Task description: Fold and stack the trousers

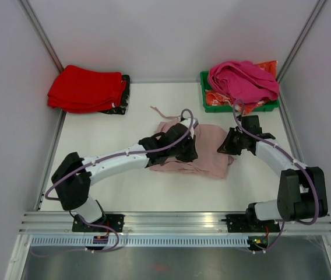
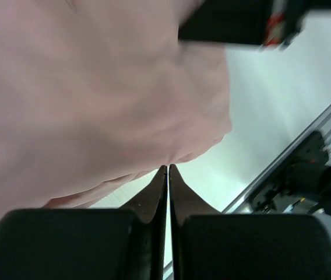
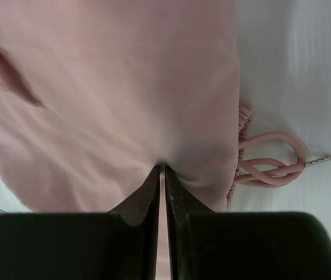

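Note:
The pale pink trousers (image 1: 209, 154) lie partly folded in the middle of the table. One drawstring cord (image 1: 161, 111) trails off toward the far left. My left gripper (image 1: 187, 150) is over the trousers' left part. In the left wrist view it (image 2: 168, 169) is shut, with an edge of the trousers (image 2: 95, 99) at its tips. My right gripper (image 1: 226, 146) is at the trousers' right edge. In the right wrist view it (image 3: 161, 167) is shut above smooth fabric (image 3: 113, 93), with a looped cord (image 3: 270, 166) lying on the table beside it.
A stack of vivid red folded garments (image 1: 87, 88) lies at the far left. A green bin (image 1: 207, 102) at the far right holds a bright magenta garment (image 1: 244, 80). White walls close in both sides. A metal rail (image 1: 177, 219) runs along the near edge.

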Controlling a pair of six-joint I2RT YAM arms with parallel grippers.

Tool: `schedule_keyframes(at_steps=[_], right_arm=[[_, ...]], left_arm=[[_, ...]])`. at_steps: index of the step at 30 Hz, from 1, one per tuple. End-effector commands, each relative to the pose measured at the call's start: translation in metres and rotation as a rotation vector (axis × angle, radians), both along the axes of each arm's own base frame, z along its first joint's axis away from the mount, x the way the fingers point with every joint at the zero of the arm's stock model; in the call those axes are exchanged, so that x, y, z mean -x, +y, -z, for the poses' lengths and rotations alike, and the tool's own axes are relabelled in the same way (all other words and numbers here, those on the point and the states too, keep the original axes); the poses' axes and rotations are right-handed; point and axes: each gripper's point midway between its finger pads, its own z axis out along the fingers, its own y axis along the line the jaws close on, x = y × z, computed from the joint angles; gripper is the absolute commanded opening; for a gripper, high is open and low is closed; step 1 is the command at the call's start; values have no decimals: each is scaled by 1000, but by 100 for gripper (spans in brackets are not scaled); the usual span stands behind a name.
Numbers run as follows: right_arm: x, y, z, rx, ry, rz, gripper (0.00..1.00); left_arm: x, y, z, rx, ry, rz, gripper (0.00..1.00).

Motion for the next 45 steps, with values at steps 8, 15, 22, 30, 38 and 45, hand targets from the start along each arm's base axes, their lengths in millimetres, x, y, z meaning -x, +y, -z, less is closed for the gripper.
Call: schedule_keyframes(at_steps=[8, 15, 22, 30, 38, 45], right_arm=[[-13, -3, -11, 46, -58, -18, 9], [-27, 23, -79, -12, -201, -81, 13], [-13, 51, -48, -40, -137, -135, 13], [-18, 37, 18, 66, -32, -96, 13], [-49, 50, -29, 35, -115, -146, 17], [-60, 48, -79, 50, -206, -134, 24]], left_arm=[[-30, 21, 15, 98, 76, -126, 2], [-5, 29, 58, 72, 183, -108, 2], [11, 23, 78, 54, 238, -80, 2], [-2, 42, 21, 42, 134, -118, 2], [-72, 97, -75, 150, -55, -241, 60], [-141, 162, -35, 110, -15, -417, 71]])
